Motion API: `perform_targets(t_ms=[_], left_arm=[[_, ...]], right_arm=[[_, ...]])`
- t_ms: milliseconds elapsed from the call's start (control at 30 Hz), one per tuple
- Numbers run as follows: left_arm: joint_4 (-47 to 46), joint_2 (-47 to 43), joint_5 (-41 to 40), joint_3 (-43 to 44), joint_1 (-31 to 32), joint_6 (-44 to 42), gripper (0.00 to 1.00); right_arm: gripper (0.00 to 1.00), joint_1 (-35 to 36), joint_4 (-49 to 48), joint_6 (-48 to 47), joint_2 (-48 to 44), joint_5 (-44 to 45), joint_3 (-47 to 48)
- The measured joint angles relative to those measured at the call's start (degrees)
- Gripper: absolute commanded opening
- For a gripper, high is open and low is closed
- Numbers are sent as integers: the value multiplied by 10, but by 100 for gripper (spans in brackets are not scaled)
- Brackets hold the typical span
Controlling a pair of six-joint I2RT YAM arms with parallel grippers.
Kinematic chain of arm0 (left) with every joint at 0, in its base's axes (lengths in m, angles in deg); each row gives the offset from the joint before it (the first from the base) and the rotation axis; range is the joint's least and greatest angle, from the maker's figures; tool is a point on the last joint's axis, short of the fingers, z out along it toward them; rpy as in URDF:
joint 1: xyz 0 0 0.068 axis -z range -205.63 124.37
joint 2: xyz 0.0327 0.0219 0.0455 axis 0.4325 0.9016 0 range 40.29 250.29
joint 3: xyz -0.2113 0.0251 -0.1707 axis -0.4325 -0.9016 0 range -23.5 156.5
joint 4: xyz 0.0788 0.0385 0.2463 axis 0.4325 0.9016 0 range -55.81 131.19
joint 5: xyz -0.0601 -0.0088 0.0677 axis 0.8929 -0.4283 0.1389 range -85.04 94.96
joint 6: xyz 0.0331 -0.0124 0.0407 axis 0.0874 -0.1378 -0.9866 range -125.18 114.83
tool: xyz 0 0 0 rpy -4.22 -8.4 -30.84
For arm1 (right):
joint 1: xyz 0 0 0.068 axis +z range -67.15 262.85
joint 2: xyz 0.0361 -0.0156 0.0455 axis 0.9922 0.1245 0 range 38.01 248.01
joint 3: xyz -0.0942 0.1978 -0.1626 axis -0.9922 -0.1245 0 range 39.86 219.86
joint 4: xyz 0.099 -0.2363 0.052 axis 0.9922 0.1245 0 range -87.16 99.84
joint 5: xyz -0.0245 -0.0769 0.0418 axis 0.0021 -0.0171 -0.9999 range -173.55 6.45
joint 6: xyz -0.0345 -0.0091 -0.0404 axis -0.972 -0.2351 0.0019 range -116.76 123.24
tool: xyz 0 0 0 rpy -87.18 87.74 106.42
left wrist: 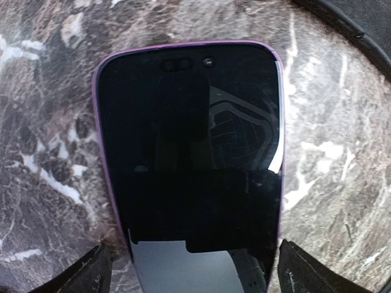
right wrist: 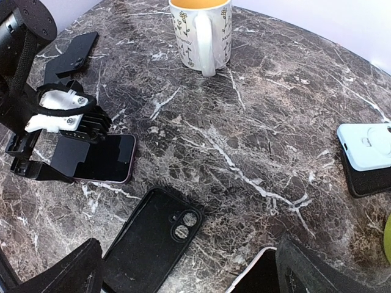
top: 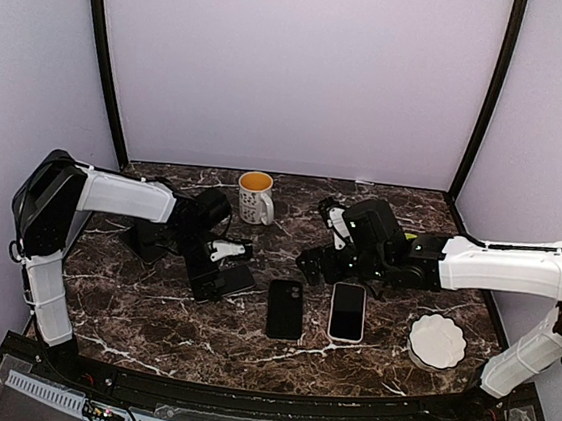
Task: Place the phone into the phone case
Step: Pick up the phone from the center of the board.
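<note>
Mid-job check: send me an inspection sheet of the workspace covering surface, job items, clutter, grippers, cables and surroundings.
Surface: dark marble tabletop; no spills seen.
Job's things: purple-edged phone lies flat, screen up, between the left fingers. The black phone case lies flat, apart from it, untouched.
Clutter: mug at the back; second phone right of the case; white scalloped dish; pale blue case.
Grippers: left gripper is open and straddles the phone's end. The right gripper is open and empty, over the table.
Cables: thin dark cable along the left arm; none seen among the job's things.
Surroundings: pale walls and black corner posts.
</note>
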Motion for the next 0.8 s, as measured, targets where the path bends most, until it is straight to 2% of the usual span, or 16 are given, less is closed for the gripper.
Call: perform_targets(t_ms=[133,300,800], left_arm=[[20,10,9,17,5,9,93],[37,32,-20,46,24,45,86],[19,21,-71,24,62,122,48]], right_arm=[[98,0,0,0,0,0,-1],[98,0,1,0,0,3,-1],[98,0,12,0,-10,19,-1]])
